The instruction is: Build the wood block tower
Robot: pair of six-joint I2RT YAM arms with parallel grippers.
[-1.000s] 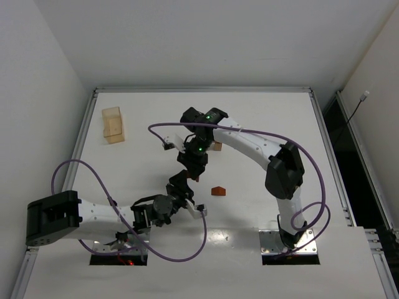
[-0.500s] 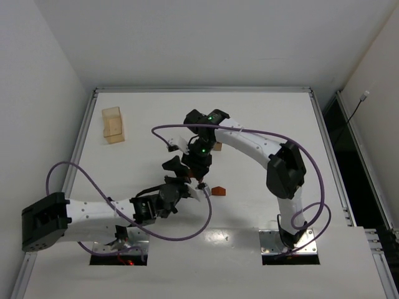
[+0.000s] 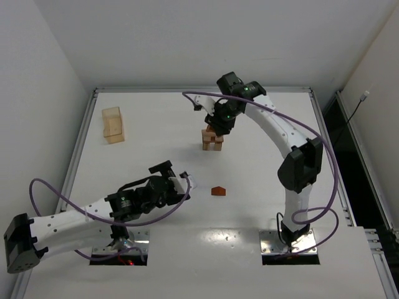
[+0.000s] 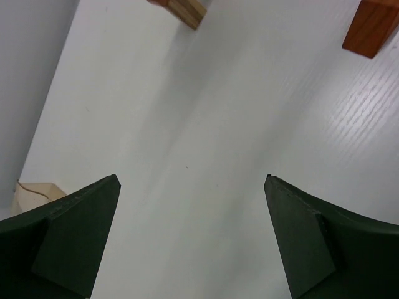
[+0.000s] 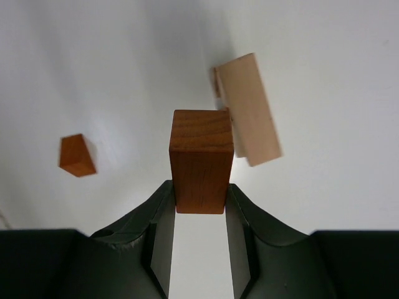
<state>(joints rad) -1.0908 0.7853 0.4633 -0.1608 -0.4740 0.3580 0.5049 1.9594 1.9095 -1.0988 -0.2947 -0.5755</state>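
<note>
**Wood block tower (image 3: 212, 141), part built, far middle of the worktop (image 3: 280, 112)**
A short, narrow stack of pale and reddish pieces is stood. A reddish-brown block (image 5: 201, 161) is pinched in the right fingers (image 5: 159, 218) just above it, not yet set down. A reddish wedge (image 3: 217, 191) lies loose, to be added. The left fingers (image 4: 75, 230) are spread wide and hold nothing. The surface is white and smooth, enclosed by plain white panels, with a pale box (image 3: 113, 124) at the far left.

Overhead, two wrist views, shared wedge (image 3: 217, 191)
</note>
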